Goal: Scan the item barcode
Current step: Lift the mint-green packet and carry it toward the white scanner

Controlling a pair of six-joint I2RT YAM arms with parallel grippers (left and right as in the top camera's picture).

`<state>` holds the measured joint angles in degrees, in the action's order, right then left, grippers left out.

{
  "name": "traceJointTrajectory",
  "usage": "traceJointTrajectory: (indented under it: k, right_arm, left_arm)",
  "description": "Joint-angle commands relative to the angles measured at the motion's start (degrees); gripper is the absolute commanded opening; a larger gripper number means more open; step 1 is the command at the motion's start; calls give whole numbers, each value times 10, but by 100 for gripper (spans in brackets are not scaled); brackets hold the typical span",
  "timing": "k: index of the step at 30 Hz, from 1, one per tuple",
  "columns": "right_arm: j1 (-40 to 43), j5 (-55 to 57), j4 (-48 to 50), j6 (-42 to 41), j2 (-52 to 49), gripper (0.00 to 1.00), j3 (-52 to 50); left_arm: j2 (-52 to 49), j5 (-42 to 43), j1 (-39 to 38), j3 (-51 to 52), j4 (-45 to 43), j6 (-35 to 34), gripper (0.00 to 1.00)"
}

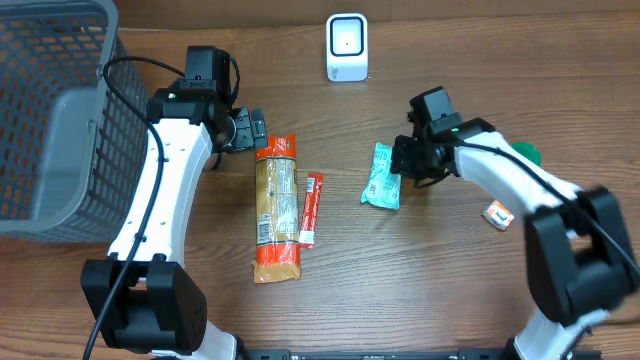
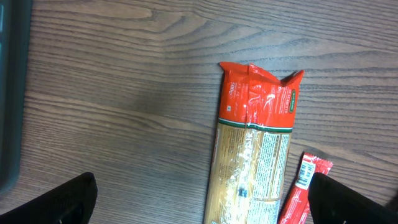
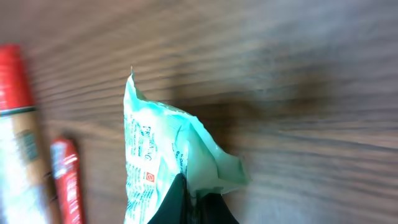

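Note:
A mint-green packet (image 1: pixel 381 176) lies right of the table's middle, and my right gripper (image 1: pixel 408 168) is shut on its right edge. In the right wrist view the black fingers (image 3: pixel 180 202) pinch a fold of the green packet (image 3: pixel 155 149). The white barcode scanner (image 1: pixel 347 47) stands at the back centre. My left gripper (image 1: pixel 247 130) is open above the top end of the long pasta pack (image 1: pixel 277 205); in the left wrist view its fingertips (image 2: pixel 71 199) sit wide apart with the pasta pack (image 2: pixel 255 149) between them, nothing held.
A thin red stick packet (image 1: pixel 311 208) lies just right of the pasta pack. A grey mesh basket (image 1: pixel 55 120) fills the back left. A small orange-and-white packet (image 1: pixel 498 214) and a green object (image 1: pixel 526 154) lie near the right arm.

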<state>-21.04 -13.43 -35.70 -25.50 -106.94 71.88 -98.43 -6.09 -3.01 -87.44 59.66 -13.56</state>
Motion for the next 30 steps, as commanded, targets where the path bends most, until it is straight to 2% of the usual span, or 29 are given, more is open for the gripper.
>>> traceJointTrajectory:
  k: [1, 6, 17, 20, 25, 30]
  right_arm:
    - [-1, 2, -5, 70, 106, 4, 5]
    - [-1, 2, -10, 70, 154, 4, 5]
    - [-1, 5, 2, 104, 159, 3, 36]
    - [-1, 5, -44, 106, 156, 3, 97]
    - [-1, 12, -150, 125, 129, 3, 259]
    - [-7, 73, -258, 192, 67, 3, 440]
  left_arm:
    - [7, -4, 0, -9, 0, 3, 100]
    - [7, -4, 0, -9, 0, 3, 100]
    - [7, -4, 0, -9, 0, 3, 100]
    - [7, -4, 0, -9, 0, 3, 100]
    - [7, -4, 0, -9, 0, 3, 100]
    - [7, -4, 0, -9, 0, 3, 100]
